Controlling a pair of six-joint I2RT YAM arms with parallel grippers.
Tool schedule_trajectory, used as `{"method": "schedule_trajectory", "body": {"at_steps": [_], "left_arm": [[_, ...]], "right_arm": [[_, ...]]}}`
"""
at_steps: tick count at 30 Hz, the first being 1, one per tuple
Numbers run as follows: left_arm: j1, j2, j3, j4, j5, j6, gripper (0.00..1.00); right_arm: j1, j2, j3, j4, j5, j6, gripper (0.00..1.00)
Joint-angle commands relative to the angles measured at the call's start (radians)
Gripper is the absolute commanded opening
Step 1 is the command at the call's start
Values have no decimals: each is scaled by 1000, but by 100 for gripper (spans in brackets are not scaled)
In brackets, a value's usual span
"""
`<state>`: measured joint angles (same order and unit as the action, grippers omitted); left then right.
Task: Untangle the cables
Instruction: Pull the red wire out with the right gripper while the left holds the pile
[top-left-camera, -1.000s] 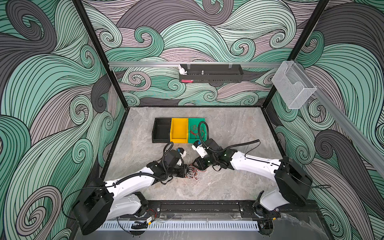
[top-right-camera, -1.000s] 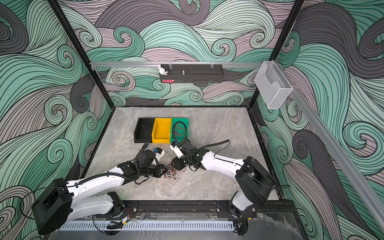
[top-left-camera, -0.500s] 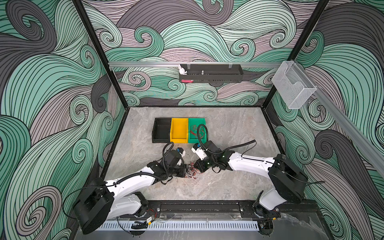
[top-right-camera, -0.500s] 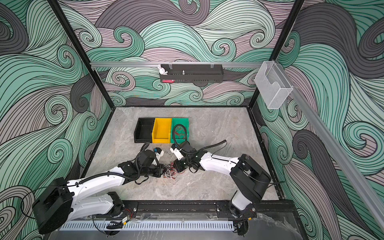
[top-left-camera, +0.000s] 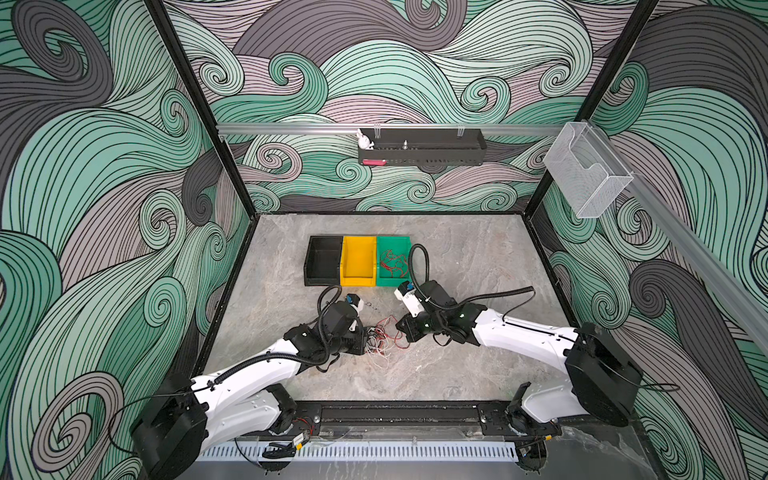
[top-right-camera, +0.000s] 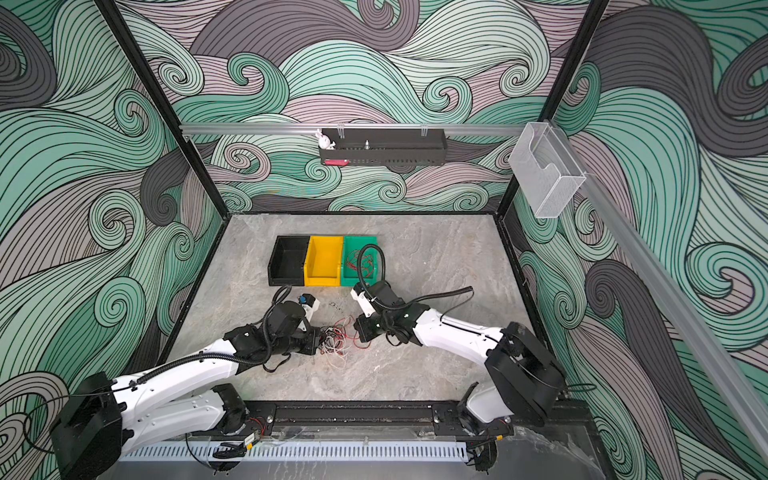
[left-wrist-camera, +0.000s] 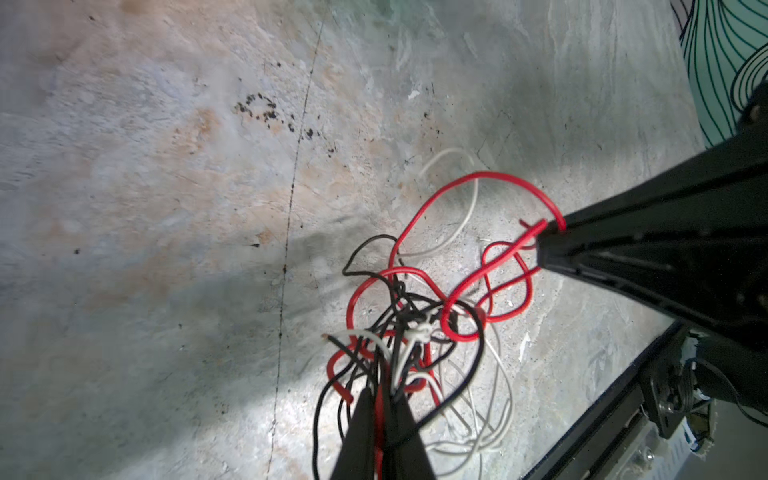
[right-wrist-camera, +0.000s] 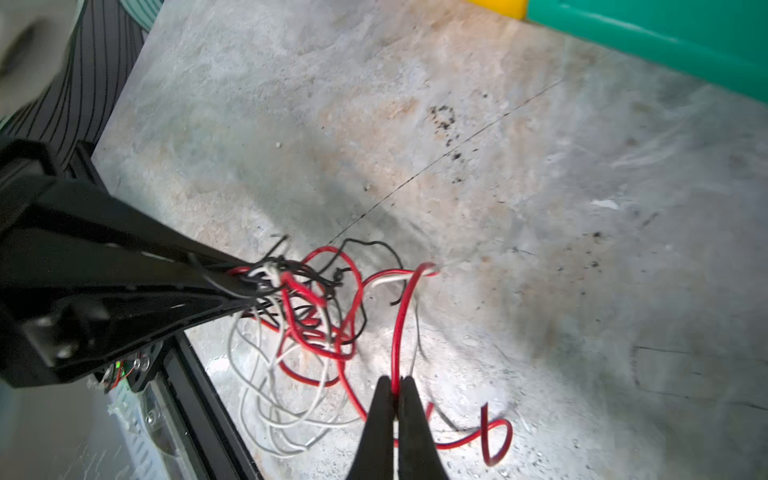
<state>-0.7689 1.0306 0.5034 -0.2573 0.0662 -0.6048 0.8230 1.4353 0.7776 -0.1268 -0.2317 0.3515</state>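
Right gripper (right-wrist-camera: 397, 384) pinched shut on one red strand (right-wrist-camera: 398, 328); left gripper (left-wrist-camera: 384, 392) clamped on the knotted cables (top-left-camera: 383, 337).
The cables lie on the worktop (top-left-camera: 457, 374) midway along, nearer its front edge, between both grippers. They look light, limp and springy, probably slick. Gripping a single strand close to the knot while the rest is anchored should let it slide free rather than drag everything.

The table (top-left-camera: 457, 257) has a grey, stone-patterned top. Toward the back, a black bin (top-left-camera: 323, 262), a yellow bin (top-left-camera: 358, 262) and a green bin (top-left-camera: 392, 240) stand in a touching row. A tangle of red, black and white cables (top-left-camera: 384, 337) lies nearer the front, apart from that row. Dark specks (left-wrist-camera: 266, 110) mark the surface between them.
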Motion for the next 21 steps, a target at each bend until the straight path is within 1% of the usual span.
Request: {"method": "schedule_trajectory", "body": {"at_steps": [1,7,11,14,17,21], "left_arm": [[0,-47,-15,-48,-63,-27,7],[2,-100,-49,-52,-117,-57,5],[6,-128,-62,-82,-186,-85,5],[14,-155,-74,-100,-217,-102,4],[30,-176,-83,-124,-230,-119,3],[54,-191,-95,-141,-230,-138,3]], "right_arm": [[-52,-43,-35,-36,67,34,0],[-150,-109,-84,-50,92,58,1],[-207,-139,-101,-73,102,53,1],[-244,-154,-110,-92,112,46,1],[-287,-161,-113,-119,129,53,0],[-354,-161,-120,-136,111,63,0]]}}
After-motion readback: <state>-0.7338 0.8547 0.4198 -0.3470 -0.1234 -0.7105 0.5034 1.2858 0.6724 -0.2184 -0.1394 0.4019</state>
